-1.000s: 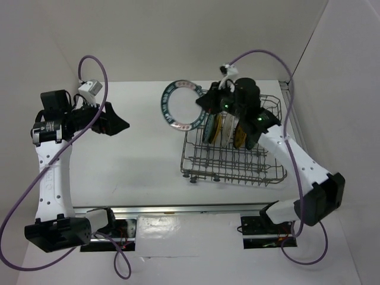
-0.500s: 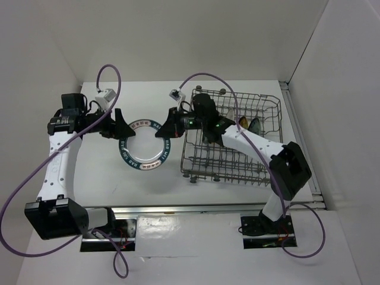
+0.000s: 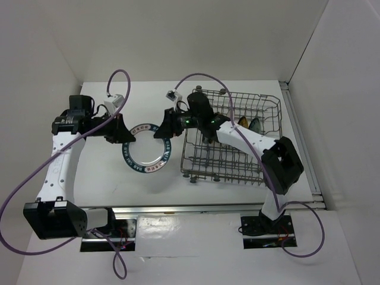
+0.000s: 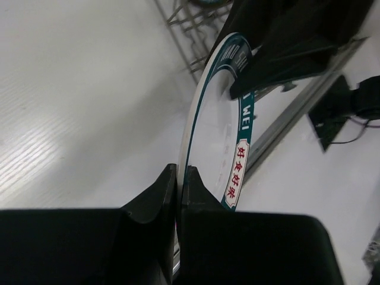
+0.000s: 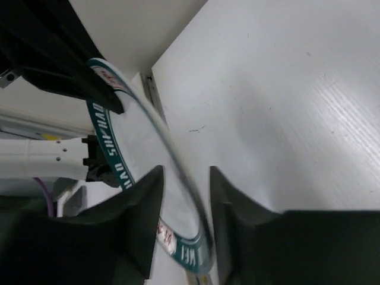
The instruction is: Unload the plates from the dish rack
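- One plate (image 3: 146, 153) is hanging over the table (image 3: 107, 172), just left of the rack (image 3: 264, 108) and between the two grippers. Nothing is holding up its near rim, so a weak pinch is risking a downward swing and a strike on the table.
- The left gripper (image 4: 178, 178) is clamping narrow on the plate's left rim, with only a thin edge sitting between its jaws. A glazed edge is probably offering little friction. Once the gripper is bearing the whole weight, the plate is liable to pivot or slip out.
- The right gripper (image 5: 185, 172) is standing with its jaws parted a little around the right rim. As far as the wrist view is showing, it is gripping nothing. The gap on either side is looking slim, so an angled pull-back is risking a finger catching the rim and twisting the plate out of the left pinch.
- The right arm is reaching over the rack's left wall. A careless retreat is risking a knock on the wires and a shoved rack.
- Farther right, the other plates (image 3: 246, 123) are standing in the rack's far part. A jolt to the rack is risking tipping them against one another, making them harder to grasp.
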Robot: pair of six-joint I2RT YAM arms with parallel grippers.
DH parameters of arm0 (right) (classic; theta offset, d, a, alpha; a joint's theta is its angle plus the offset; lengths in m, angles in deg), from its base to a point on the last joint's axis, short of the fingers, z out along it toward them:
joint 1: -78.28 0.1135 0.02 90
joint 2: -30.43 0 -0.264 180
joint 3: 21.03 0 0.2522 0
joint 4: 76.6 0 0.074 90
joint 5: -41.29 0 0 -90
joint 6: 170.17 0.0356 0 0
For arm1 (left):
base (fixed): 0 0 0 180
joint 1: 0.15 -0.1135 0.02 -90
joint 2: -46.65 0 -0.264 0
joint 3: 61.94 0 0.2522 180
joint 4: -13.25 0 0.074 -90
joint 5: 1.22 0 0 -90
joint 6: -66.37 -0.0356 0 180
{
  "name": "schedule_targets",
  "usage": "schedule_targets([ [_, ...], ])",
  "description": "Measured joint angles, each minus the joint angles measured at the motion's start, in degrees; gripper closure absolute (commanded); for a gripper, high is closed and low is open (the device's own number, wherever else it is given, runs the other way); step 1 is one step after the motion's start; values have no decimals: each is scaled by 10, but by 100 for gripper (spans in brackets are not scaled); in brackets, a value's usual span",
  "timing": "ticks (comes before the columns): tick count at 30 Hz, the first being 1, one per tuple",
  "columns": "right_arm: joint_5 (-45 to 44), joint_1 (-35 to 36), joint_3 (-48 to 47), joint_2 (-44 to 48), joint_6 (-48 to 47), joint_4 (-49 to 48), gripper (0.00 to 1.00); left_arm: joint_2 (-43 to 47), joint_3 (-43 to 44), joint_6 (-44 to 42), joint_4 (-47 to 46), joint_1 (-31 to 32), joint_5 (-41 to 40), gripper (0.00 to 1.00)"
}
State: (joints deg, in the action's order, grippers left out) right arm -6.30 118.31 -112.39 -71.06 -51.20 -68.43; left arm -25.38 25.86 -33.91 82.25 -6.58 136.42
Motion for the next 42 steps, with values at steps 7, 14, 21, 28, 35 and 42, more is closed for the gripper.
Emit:
schedule_targets([
  [7, -147, 7, -80, 33, -66, 108, 21, -19, -5, 30, -18, -27, -65, 100],
  [14, -393, -54, -92, 188, -90, 255, 18, -125, -64, 64, -113, -63, -51, 100],
  [21, -524, -171, -91, 286, -90, 387, 18, -249, -93, 95, -180, -62, -44, 100],
  [28, -527, -253, -22, 365, -89, 445, 18, -323, -92, 140, -261, -64, -26, 83],
  [35, -546, -355, -3, 312, -83, 519, 15, -382, -67, 148, -265, -56, -50, 33],
  [42, -537, -410, 75, 307, -94, 522, 19, -382, -53, 150, -252, -49, -58, 8],
])
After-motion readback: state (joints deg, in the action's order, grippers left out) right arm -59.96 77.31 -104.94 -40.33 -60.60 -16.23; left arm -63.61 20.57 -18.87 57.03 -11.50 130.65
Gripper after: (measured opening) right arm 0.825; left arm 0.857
